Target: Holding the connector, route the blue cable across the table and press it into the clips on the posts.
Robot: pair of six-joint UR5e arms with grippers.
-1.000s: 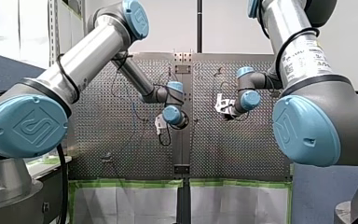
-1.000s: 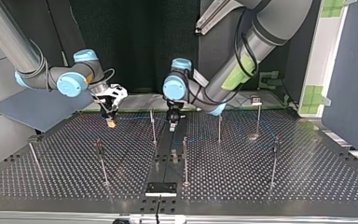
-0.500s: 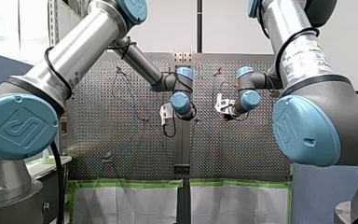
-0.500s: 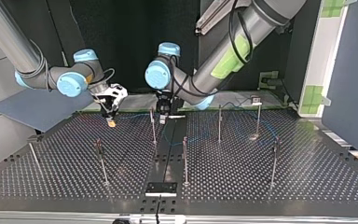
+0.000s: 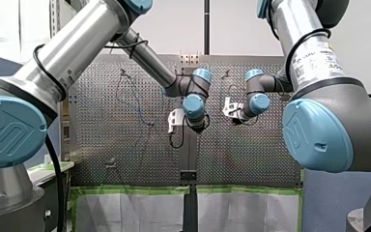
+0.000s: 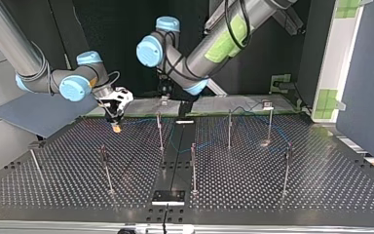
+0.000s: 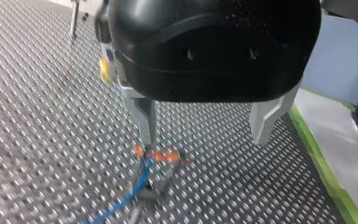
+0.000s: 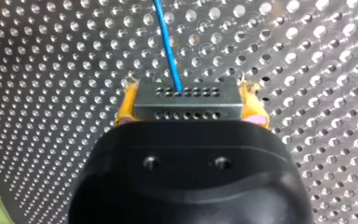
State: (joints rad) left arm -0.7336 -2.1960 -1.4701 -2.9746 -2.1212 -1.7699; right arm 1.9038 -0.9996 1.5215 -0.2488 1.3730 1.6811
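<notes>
As seen in the top view, the right arm's pincer at the left is closed on the grey connector, which is gripped between its yellow pads. From the connector the blue cable is laid over the perforated counter among the posts. Further right, the left arm's pincer is spread wide and empty, with an orange piece on the counter just ahead of it.
</notes>
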